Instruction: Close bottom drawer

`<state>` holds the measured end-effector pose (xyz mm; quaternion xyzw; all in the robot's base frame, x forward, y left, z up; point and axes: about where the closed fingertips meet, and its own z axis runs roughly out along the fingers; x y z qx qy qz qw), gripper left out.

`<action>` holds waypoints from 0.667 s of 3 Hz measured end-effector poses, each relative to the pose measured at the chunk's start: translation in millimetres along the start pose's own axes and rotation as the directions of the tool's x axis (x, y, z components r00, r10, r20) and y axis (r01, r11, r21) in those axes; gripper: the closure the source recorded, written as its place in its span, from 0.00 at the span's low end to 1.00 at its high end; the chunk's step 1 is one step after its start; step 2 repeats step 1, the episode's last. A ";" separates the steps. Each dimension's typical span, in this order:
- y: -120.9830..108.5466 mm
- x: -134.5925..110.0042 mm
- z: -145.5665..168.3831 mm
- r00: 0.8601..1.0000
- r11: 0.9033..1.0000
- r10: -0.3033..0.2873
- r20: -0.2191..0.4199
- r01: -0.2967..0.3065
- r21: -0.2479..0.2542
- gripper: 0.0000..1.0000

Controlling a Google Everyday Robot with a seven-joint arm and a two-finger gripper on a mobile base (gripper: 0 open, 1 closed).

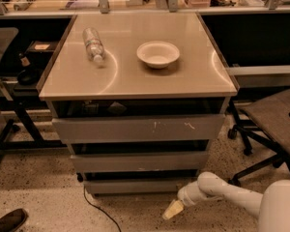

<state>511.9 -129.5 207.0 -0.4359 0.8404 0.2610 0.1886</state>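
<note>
**Bottom drawer: nearly in?**

The tabletop [135,79] caps three stepped drawers. The bottom drawer [135,186] sits lowest, by the floor, with a dark gap above it, so I'd guess it's not fully home. The arm [232,195] comes in low from the right, putting the tool [173,210] near the drawer's front right corner to push. Spread or pressed together? Can't tell. The arm's base is cut off.

Office-lab territory, I'd say: a swivel chair [273,122] sits on my right, speckled floor [38,197] below, a cluttered workbench [53,1] behind the desk [193,79] (my fingers [173,210] hang low, just above that floor).
</note>
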 end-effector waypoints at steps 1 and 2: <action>0.0 0.0 0.0 1.000 1.000 0.000 0.000 0.000 0.000 0.00; 0.0 0.0 0.0 1.000 1.000 0.000 0.000 0.000 0.000 0.00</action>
